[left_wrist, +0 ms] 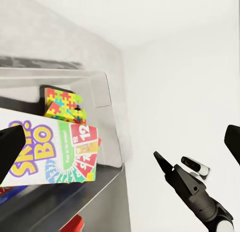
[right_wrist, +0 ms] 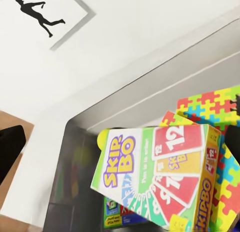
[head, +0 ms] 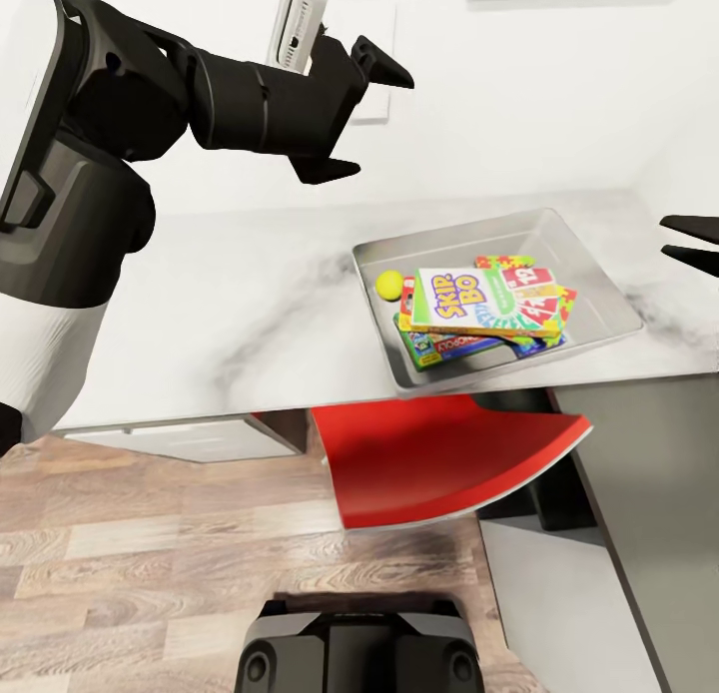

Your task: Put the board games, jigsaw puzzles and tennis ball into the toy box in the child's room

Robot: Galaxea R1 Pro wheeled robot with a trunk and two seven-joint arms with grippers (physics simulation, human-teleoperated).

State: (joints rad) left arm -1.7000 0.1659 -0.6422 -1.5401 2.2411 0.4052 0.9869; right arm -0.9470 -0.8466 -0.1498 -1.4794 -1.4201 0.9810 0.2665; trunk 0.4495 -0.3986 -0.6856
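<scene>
Skip-Bo box [right_wrist: 160, 179] atop jigsaw puzzles [right_wrist: 220, 142], toy box [right_wrist: 75, 157]

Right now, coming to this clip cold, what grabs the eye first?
The toy box on the pale table, heaped with toys: the Skip-Bo game box on top, jigsaw puzzles and other game boxes under it, the tennis ball beside. Then the left gripper, open and raised above the table, and a red chair tucked below.

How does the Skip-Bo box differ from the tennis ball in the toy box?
The Skip-Bo box is flat, rectangular and printed in yellow, green and red; the tennis ball is round and plain yellow. The box is much larger. The box lies tilted on top of other toys; the ball sits beside the pile, near the bin's corner. Both are inside the grey toy box.
</scene>
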